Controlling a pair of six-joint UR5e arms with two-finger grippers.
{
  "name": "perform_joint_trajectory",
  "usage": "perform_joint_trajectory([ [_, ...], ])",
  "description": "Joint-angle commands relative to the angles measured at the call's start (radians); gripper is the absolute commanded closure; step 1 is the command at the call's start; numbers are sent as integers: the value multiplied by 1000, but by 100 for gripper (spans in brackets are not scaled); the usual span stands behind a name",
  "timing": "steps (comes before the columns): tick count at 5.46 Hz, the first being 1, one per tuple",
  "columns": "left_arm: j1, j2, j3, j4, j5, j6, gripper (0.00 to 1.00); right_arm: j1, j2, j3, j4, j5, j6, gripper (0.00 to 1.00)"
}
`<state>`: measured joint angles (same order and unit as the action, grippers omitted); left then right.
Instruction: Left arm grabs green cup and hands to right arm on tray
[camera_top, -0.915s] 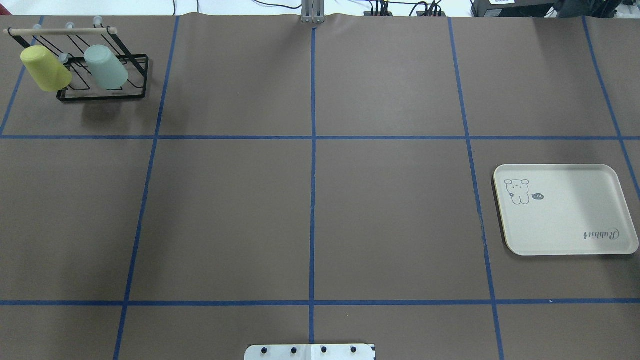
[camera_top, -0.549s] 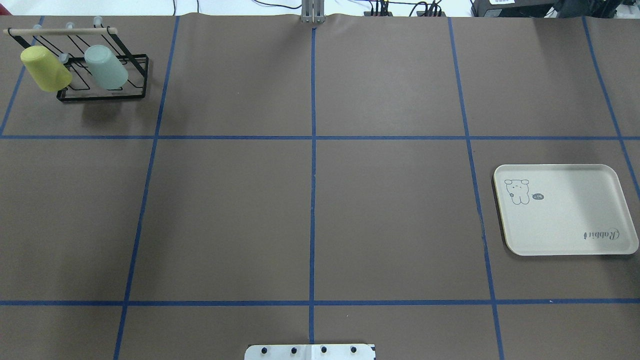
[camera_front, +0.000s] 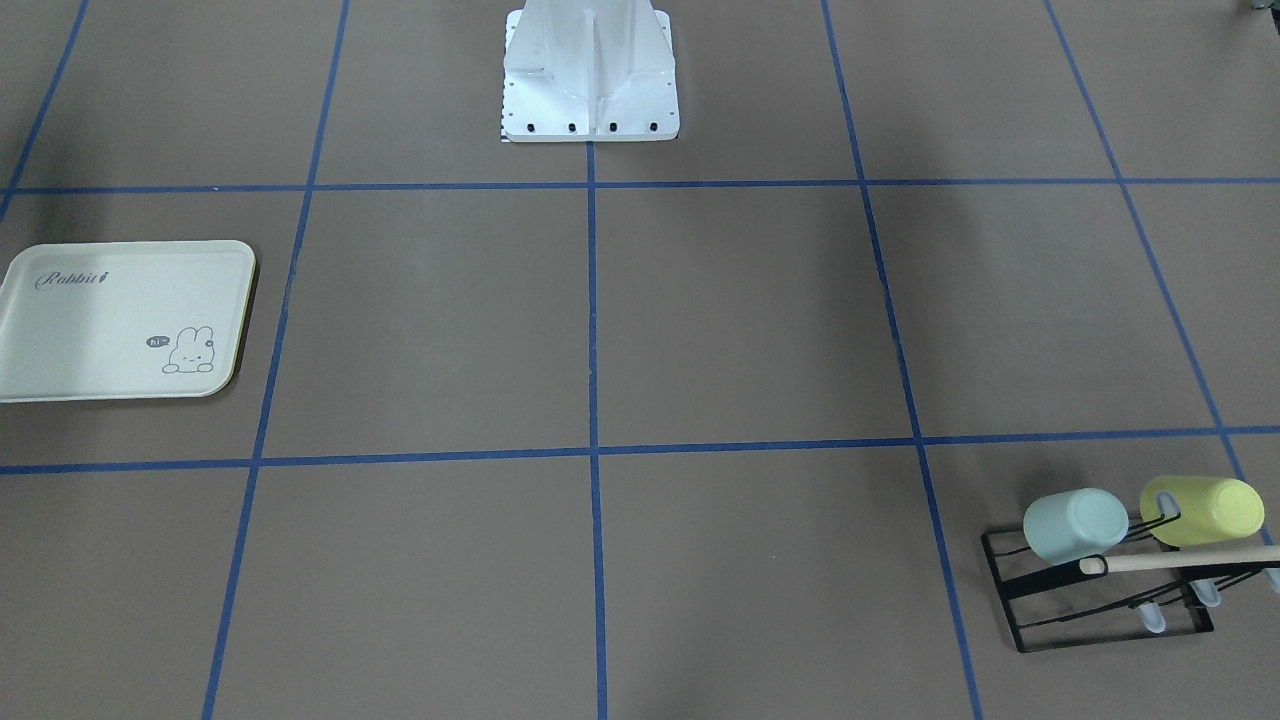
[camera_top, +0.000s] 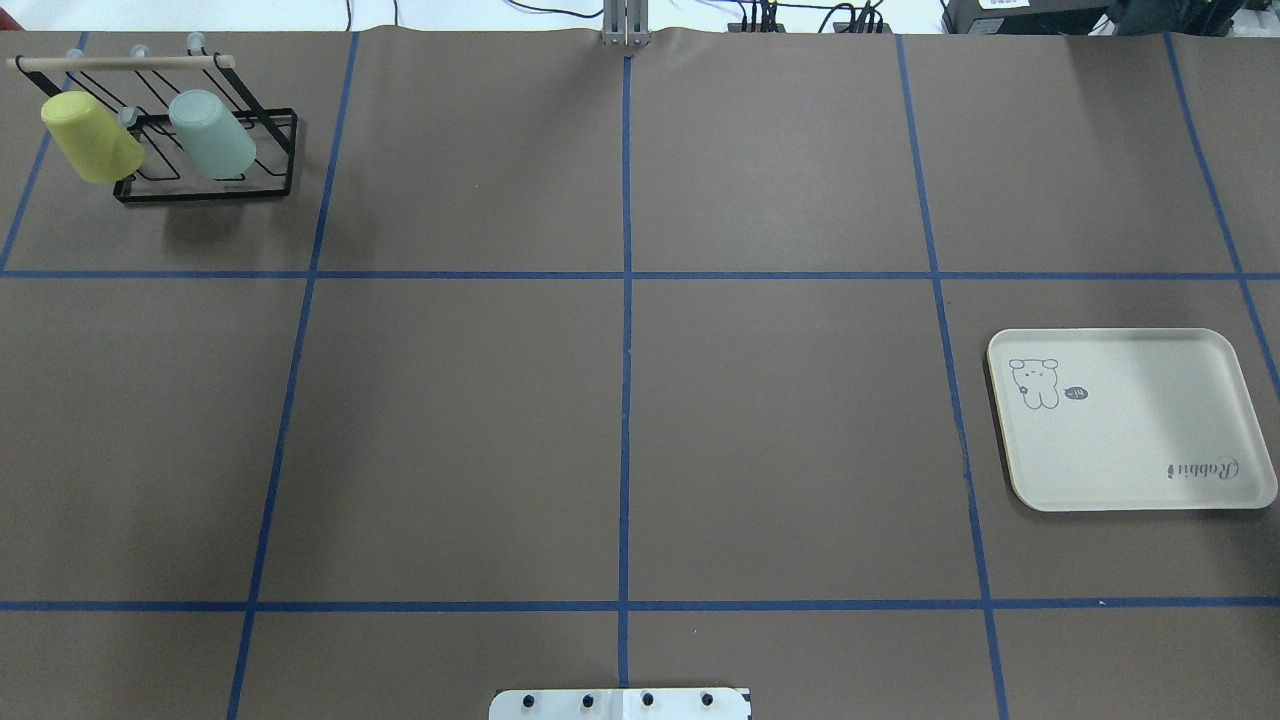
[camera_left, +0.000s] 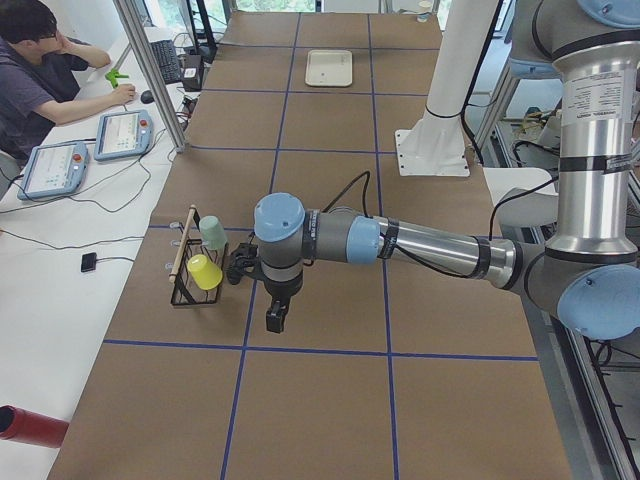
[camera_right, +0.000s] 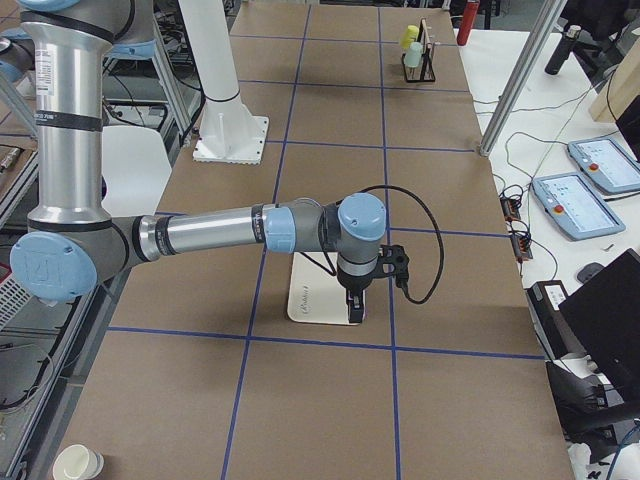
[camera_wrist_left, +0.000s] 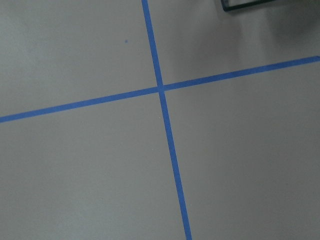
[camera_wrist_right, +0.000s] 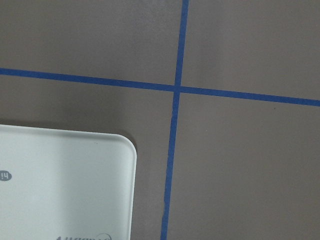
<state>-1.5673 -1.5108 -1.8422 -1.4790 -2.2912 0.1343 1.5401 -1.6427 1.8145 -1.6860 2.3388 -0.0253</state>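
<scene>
**A:** How far along?
**B:** Nothing done. The green cup (camera_top: 212, 135) sits on the rack (camera_top: 200, 197) at ten o'clock, the tray (camera_top: 1150, 440) at three. Grab, handover and placing all remain.
**A:** The hands?
**B:** Left hand (camera_left: 273, 320), right hand (camera_right: 355, 312): spread or pinching, cannot tell.

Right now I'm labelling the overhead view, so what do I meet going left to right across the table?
yellow cup → green cup → base plate → tray
</scene>
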Motion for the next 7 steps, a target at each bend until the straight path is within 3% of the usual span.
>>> perform_joint_trajectory([
  [1, 0, -29, -3, -33, -4, -25, 0, 0, 10, 8, 2, 43, 42, 0],
  [5, 6, -149, 67, -99, -5, -65, 0, -82, 139, 12, 2, 28, 64, 0],
  [6, 24, -287, 177, -133, -14, -255, 0, -112, 161, 6, 2, -4, 68, 0],
  [7, 68, -363, 254, -153, -11, -254, 0, -133, 187, -9, 2, -6, 67, 0],
])
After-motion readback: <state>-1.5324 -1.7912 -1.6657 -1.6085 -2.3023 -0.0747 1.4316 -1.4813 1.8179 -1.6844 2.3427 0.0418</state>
